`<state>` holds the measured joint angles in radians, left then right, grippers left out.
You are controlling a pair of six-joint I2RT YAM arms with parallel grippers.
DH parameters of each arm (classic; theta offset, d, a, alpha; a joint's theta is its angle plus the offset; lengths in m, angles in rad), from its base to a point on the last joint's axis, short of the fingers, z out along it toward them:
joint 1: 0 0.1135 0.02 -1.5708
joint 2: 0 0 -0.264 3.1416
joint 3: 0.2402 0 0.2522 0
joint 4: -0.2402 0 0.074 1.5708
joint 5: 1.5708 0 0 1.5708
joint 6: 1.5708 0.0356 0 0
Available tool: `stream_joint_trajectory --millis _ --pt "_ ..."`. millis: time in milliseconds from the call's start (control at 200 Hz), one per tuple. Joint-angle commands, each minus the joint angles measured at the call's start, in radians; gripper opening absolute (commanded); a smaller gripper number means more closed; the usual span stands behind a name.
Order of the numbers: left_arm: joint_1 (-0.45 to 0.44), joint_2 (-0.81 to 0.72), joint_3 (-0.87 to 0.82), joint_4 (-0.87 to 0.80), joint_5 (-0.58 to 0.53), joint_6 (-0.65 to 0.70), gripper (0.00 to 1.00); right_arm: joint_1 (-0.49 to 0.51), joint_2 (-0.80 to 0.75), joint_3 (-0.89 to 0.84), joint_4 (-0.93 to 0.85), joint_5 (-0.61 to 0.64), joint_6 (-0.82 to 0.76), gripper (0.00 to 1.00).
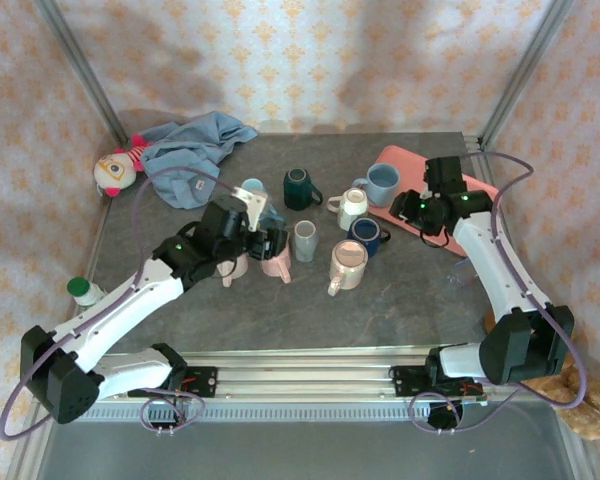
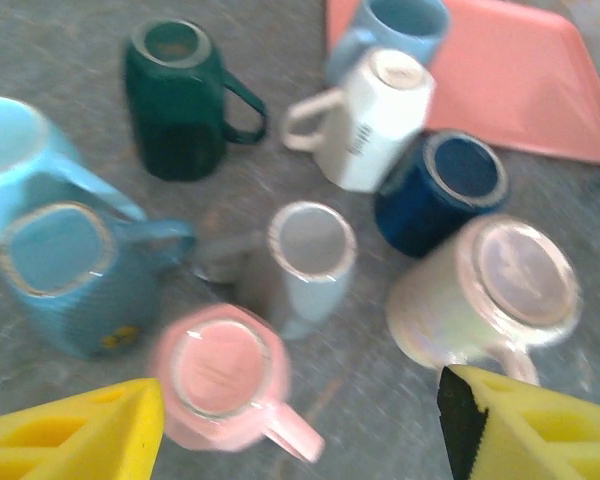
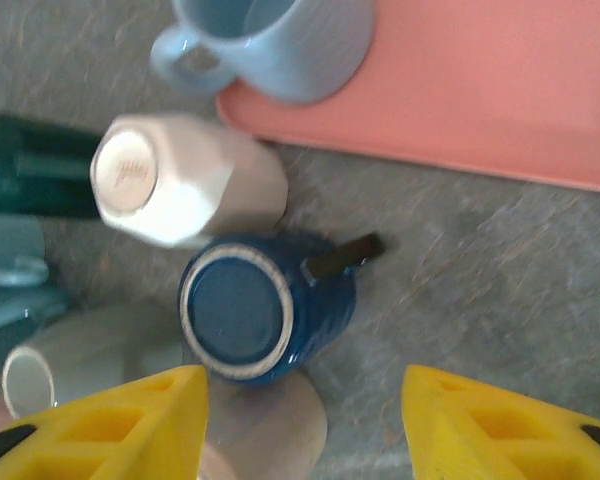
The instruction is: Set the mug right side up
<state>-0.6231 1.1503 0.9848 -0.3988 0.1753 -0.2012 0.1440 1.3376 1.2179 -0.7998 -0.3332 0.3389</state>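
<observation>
Pink glazed ceramic, item one: the pink mug [image 2: 223,385]. It stands base up with its rim on the grey tabletop [image 1: 410,300], near the middle of the table. Its handle points toward the near right in the left wrist view. The left gripper [image 2: 300,400] hovers over it. Its yellow fingers [image 2: 70,430] are spread wide, one to either side, and hold nothing.

Item two: the navy mug [image 3: 245,310], also base up. It sits close against the white mug [image 3: 180,180] and just off the edge of the pink tray [image 3: 500,90]. The right gripper [image 3: 302,385] hangs above it, its fingers [image 3: 130,420] about half spread and empty.

Either mug could be the one to turn (the task names no colour), and neither has been gripped yet.

Hazards, as judged:
- Crowding. The teal mug [image 2: 65,275] and the grey mug [image 2: 305,255] stand just beside the pink one, so a finger coming down could strike or tip a neighbour.
- Glaze. The smooth wall may slip between the pads when the mug is rotated, and the mug would then drop onto the cluster.
- White mug. A finger set between it and the navy mug has little room and could shove both.
- Handle. A finger that closes across it would make a crooked grip.
</observation>
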Motion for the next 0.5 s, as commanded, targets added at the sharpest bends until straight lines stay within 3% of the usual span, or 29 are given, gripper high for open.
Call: stream_joint_trajectory --millis 0,195,495 --pt "-0.094 0.015 -0.006 -0.058 -0.043 -0.028 0.72 0.022 -0.024 -0.002 -0.127 0.012 0.025 0.54" --pt "-0.316 0.084 -0.01 -0.071 -0.194 -0.016 0.72 0.025 -0.035 -0.011 -0.224 0.017 0.045 0.54" --pt "-0.457 0.339 0.184 -0.14 -0.329 -0.16 0.72 0.025 -0.095 -0.021 -0.261 -0.021 0.076 0.54"
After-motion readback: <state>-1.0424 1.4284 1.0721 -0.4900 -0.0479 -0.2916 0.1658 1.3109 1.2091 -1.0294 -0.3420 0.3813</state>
